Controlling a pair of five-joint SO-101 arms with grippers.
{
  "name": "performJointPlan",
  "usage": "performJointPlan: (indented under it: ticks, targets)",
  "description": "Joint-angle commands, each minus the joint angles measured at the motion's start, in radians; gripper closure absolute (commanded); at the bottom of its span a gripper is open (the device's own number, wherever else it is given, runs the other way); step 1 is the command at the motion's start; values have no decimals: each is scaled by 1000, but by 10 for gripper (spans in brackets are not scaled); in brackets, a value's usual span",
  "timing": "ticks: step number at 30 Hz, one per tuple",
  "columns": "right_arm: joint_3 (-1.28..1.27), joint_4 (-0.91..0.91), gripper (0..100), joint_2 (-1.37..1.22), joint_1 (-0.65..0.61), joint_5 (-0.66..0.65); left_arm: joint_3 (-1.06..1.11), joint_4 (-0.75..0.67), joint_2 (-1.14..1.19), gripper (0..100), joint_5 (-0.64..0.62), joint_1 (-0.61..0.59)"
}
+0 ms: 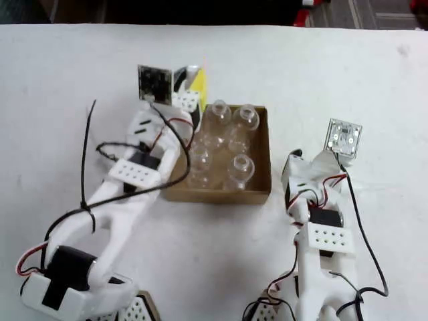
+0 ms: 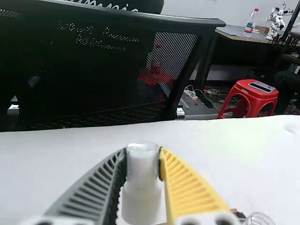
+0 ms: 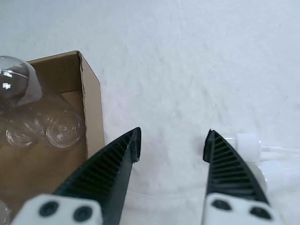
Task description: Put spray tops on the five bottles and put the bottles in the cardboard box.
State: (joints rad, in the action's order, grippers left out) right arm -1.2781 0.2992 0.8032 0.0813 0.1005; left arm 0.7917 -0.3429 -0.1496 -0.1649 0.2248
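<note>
The cardboard box (image 1: 264, 160) stands mid-table with several clear, uncapped bottles (image 1: 239, 167) upright in it. My left gripper (image 2: 142, 152), with one grey and one yellow finger, is shut on a white spray top (image 2: 139, 187). In the high view that gripper (image 1: 190, 93) hangs at the box's far left corner. A bottle's rim (image 2: 260, 219) shows just below it. My right gripper (image 3: 172, 140) stands open above the bare table right of the box (image 3: 91, 101), nothing between its black fingers. Another white spray top (image 3: 247, 142) lies on the table behind one finger.
The right arm (image 1: 317, 221) sits right of the box, the left arm (image 1: 127, 187) stretches in from the near left. Black cables loop around both arms. White tabletop lies open beyond the box. A black mesh chair (image 2: 93, 61) and red stool (image 2: 248, 96) stand past the table's far edge.
</note>
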Motion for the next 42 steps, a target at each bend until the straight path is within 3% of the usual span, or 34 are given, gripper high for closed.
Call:
performJointPlan:
  ticks: [1, 4, 12, 18, 28, 31, 35, 38, 42]
  targets:
    - [8, -24, 800, -1, 8, -15, 100, -233, -53, 979, 109, 24]
    - [8, -24, 800, -1, 8, -15, 153, -308, -53, 979, 118, 25]
    - [8, -24, 800, -1, 8, -15, 215, -324, -54, 979, 117, 31]
    - [8, -24, 800, -1, 8, -15, 284, -471, -54, 979, 117, 33]
    - [8, -24, 800, -1, 8, -15, 328, -470, -54, 976, 114, 33]
    - [8, -24, 800, -1, 8, -15, 328, -470, -54, 971, 37, 28]
    - [8, -24, 800, -1, 8, -15, 338, -439, -99, 852, -17, 24]
    - [8, -24, 800, -1, 8, -15, 354, -339, -173, 747, -18, 28]
    - [8, -24, 800, -1, 8, -15, 350, -189, -271, 726, -20, 22]
